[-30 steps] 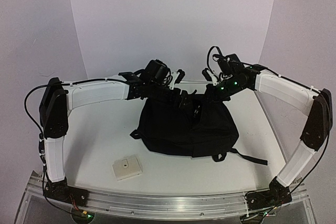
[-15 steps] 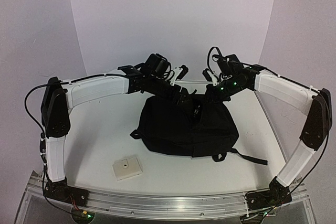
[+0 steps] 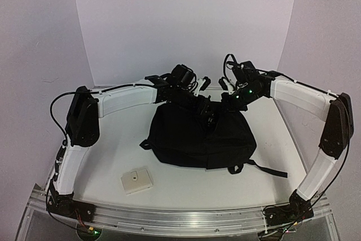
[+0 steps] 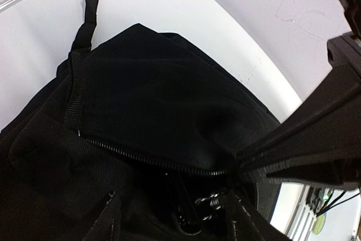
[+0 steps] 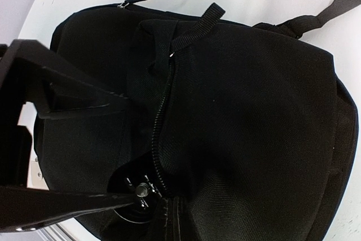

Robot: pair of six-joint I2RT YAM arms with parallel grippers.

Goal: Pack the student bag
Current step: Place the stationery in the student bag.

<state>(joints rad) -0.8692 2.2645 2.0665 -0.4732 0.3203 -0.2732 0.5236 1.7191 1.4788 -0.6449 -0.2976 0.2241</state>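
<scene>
The student bag is a big black backpack lying mid-table, with its top zipper open. My left gripper reaches down into that opening. Its two dark fingers stand apart, so it is open. A glossy black object with metal parts lies inside the bag between them, and whether they touch it cannot be told. My right gripper is shut, pinching the bag's fabric at the end of the zipper and holding the mouth up. The right gripper's tip also shows in the left wrist view.
A small white box lies on the table near the front left. A long black strap trails from the bag toward the right. The curved white backdrop rises behind the bag. Both forearms reach in above the bag's far edge.
My left arm has swung right and forward, and its gripper has gone from above the bag's far-left side down into the top opening, jaws narrowing somewhat. The right gripper has kept its pinch.
</scene>
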